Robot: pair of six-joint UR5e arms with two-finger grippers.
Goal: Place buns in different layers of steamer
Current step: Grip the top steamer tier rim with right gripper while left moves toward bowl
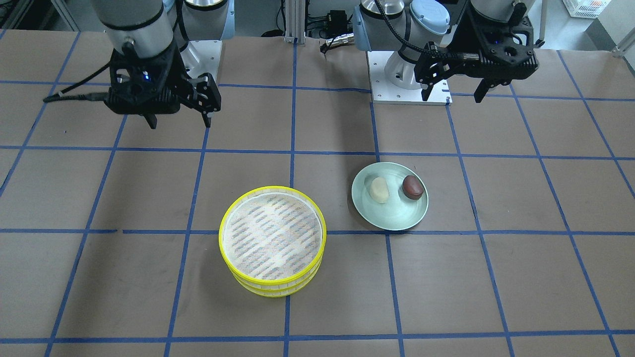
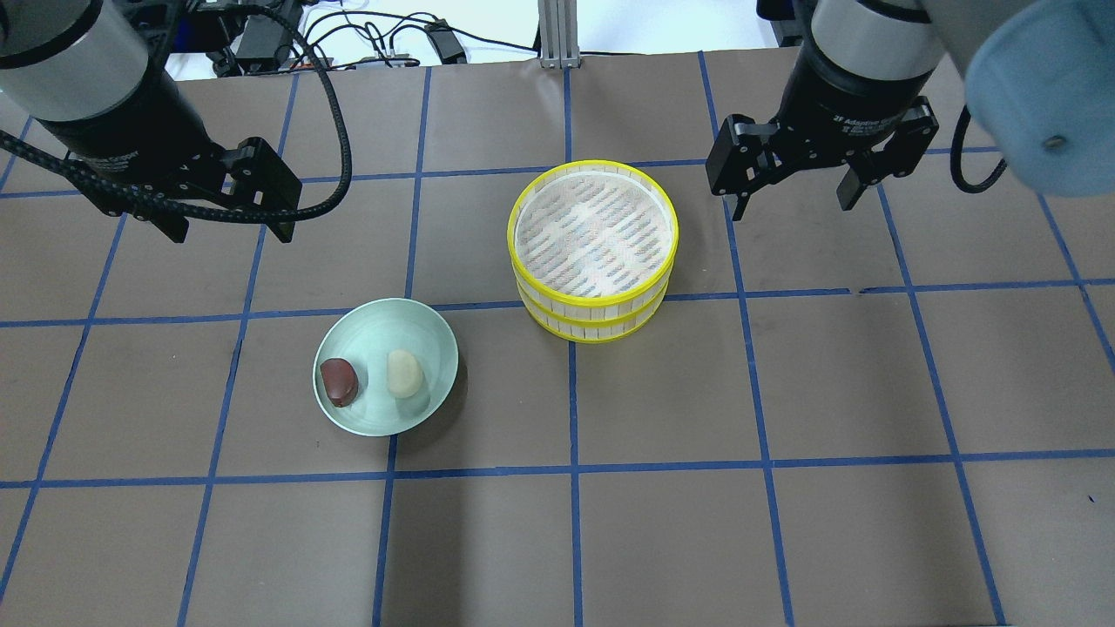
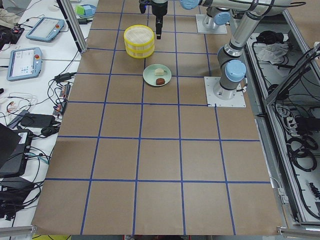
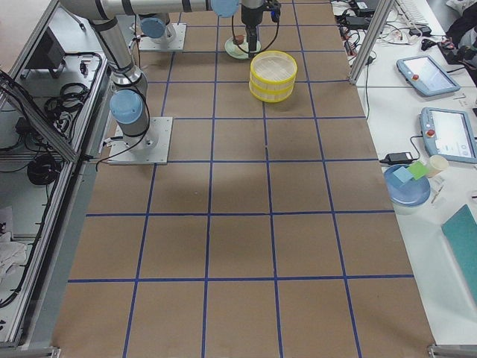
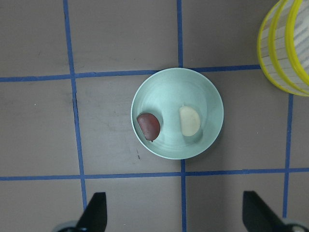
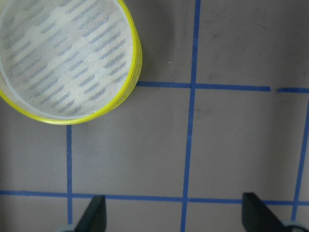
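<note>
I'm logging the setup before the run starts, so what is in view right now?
Steamer layers: two, yellow-rimmed, stacked at the table's middle; the top one is empty and the inside of the lower one is hidden.
Plate: one, pale green, on the robot's left of the steamer and apart from it.
Brown bun: one, dark reddish brown, on the plate.
Cream bun: one, off-white, on the plate beside the brown bun, not touching it.
Table: one, brown cover with a blue tape grid.
Screen handsets: two, grey, on the side bench.
Left gripper: one, black, open, above the table beyond the plate.
Right gripper: one, black, open, above the table beside the steamer.
</note>
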